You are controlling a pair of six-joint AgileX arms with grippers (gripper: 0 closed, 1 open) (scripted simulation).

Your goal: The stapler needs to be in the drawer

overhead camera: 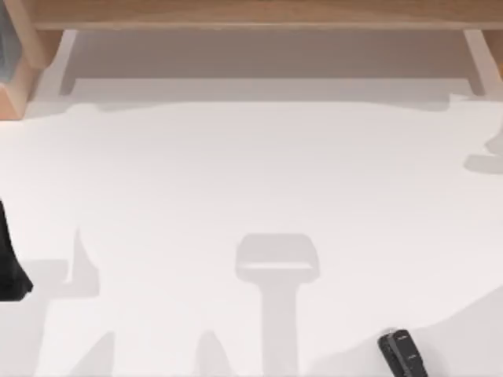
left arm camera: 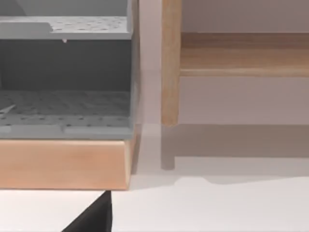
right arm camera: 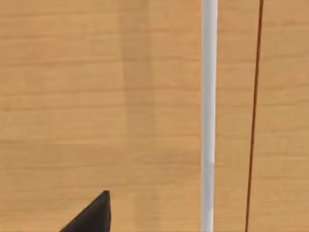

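The stapler (overhead camera: 403, 352) lies untouched at the table's (overhead camera: 251, 196) near right edge, so a careless reach could knock it off; I cannot tell either hand's state.

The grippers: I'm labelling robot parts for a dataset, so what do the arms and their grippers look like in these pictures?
Little of them shows. The left arm appears in the top view as a plain matte black curved shape at the table's left edge, with no markings or cables visible. In each wrist view a black pointed wedge enters the picture: the left gripper and the right gripper, smooth and unmarked.
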